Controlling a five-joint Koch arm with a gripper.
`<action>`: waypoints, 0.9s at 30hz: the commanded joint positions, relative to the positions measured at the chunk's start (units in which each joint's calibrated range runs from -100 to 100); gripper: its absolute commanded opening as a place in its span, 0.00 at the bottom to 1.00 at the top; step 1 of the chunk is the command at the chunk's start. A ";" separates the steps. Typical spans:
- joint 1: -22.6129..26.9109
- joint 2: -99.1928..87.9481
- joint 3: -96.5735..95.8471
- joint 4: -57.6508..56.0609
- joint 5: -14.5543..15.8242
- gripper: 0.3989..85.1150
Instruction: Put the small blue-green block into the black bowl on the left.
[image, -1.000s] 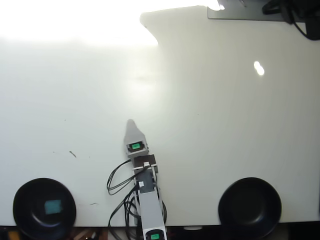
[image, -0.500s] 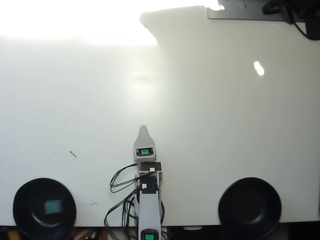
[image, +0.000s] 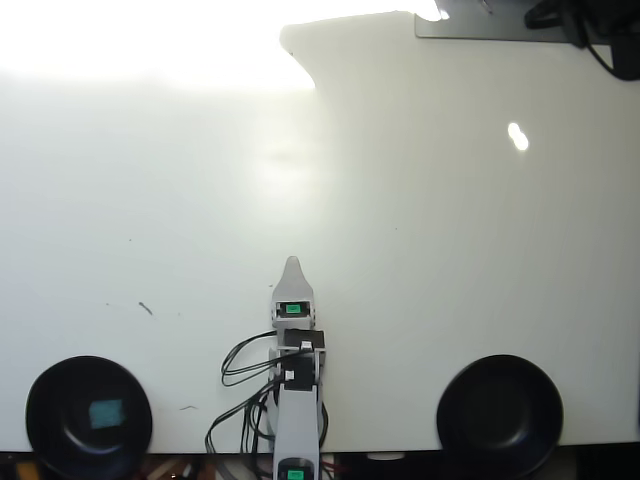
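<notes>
The small blue-green block (image: 105, 412) lies flat inside the black bowl (image: 50, 400) at the bottom left of the overhead view. My gripper (image: 292, 264) points up the picture from the bottom centre, well to the right of that bowl and apart from it. Only one grey tapered tip shows, so its jaws lie one behind the other and their state is hidden. Nothing is seen held in it.
A second black bowl (image: 500, 412) sits at the bottom right. The arm's black cables (image: 240, 365) loop out to the left of the arm. A dark object (image: 580, 25) and a grey plate (image: 480, 25) lie at the top right. Strong glare washes out the top left.
The gripper has swung from leaning left to pointing straight up the picture and has drawn back slightly toward the bottom edge. The block and both bowls have not moved.
</notes>
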 joint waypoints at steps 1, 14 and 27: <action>-0.93 -1.00 -0.64 0.51 0.10 0.57; -0.59 -0.57 -2.95 0.68 0.05 0.57; -0.59 -0.36 -3.69 0.19 0.05 0.57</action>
